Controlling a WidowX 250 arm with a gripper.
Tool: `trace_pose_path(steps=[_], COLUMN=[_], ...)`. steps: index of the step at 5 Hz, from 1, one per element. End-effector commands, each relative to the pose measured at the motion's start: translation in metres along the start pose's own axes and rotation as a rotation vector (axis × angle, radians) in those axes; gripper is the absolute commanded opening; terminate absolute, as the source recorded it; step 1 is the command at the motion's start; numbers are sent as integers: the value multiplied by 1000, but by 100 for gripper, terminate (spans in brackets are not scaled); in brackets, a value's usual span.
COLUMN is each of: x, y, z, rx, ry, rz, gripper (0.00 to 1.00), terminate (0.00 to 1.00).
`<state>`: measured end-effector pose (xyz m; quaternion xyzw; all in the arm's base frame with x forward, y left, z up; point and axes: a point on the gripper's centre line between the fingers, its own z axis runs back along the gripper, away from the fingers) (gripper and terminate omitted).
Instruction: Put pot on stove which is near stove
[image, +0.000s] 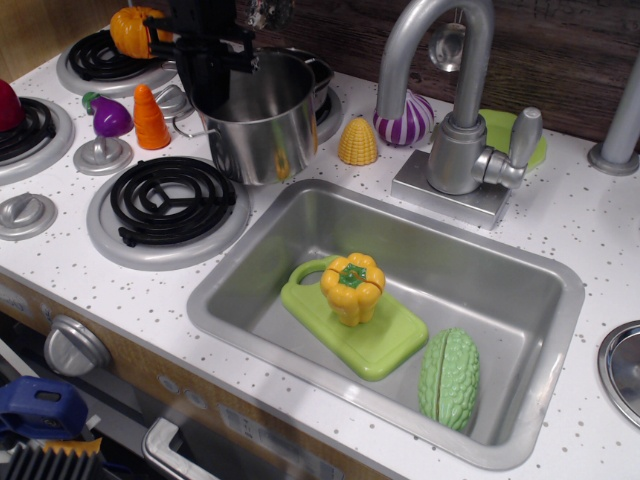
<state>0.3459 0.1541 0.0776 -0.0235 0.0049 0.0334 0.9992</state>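
Observation:
The pot (262, 132) is a shiny steel cylinder with small loop handles. It hangs tilted, lifted a little above the counter, just right of and behind the near black coil burner (172, 200). My black gripper (213, 68) comes down from the top and is shut on the pot's left rim, one finger inside and one outside. A shallower silver pan (315, 72) shows behind the pot.
An orange carrot (151, 116) and a purple eggplant (110, 116) stand left of the pot. A yellow corn (357, 141) and a striped onion (410, 118) stand to its right by the faucet (450, 110). The sink (520, 300) holds a green board, yellow pepper and green gourd.

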Motion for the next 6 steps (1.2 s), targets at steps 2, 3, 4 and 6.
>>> trace_pose_path(steps=[2,3,4,6], x=[-39,-50,-54,-59], y=[29,35,43,54], z=[39,30,21,6], rx=[104,124,109,117], ry=[-72,-54,-38,-54], rz=[48,65,66,51], gripper=[0,0,0,0], terminate=[0,0,0,100])
